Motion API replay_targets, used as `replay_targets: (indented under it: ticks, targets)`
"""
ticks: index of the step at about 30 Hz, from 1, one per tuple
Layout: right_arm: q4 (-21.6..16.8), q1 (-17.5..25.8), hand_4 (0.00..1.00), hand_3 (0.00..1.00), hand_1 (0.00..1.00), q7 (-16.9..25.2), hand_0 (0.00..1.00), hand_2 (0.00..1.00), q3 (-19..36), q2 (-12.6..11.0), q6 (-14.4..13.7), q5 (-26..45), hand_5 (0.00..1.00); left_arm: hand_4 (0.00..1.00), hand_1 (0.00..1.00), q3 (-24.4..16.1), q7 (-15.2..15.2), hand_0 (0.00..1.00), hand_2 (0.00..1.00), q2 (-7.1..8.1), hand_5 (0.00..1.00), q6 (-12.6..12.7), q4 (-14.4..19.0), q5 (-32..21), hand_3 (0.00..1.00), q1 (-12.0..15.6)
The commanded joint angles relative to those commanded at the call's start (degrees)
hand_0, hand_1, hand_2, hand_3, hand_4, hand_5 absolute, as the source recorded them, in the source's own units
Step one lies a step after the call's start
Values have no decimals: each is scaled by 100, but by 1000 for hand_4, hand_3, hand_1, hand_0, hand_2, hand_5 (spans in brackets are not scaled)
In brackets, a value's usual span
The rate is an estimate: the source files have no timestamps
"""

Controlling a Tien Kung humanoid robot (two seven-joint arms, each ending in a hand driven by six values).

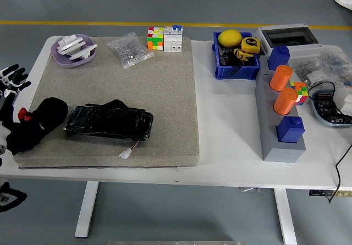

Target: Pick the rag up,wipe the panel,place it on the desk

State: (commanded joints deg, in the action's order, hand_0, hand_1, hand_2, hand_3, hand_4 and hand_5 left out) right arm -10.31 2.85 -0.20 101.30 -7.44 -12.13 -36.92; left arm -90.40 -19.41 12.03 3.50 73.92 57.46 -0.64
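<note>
The black rag [37, 125] is lying on the left end of the gray mat [165, 91], just left of the black panel [109, 122] but not touching it. The left hand [11, 91] is waiting just left of the rag, at the mat's left edge, fingers spread wide and holding nothing.

A mat [165, 102] covers the left part of the counter [225, 146]. On the mat, the panel [109, 121] lies near its front edge, the rag [36, 125] just left of the panel, and a dish [73, 50] well behind the panel. A bin [236, 63] stands on the counter right of the mat.
</note>
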Motion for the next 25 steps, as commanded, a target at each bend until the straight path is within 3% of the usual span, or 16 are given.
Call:
replay_targets:
  ticks: [25]
  targets:
    - [0, -42, 953, 557, 635, -34, 714, 667, -226, -54, 0, 60, 414, 936, 737, 45, -9, 671, 720, 62, 482, 11, -121, 86, 677, -18]
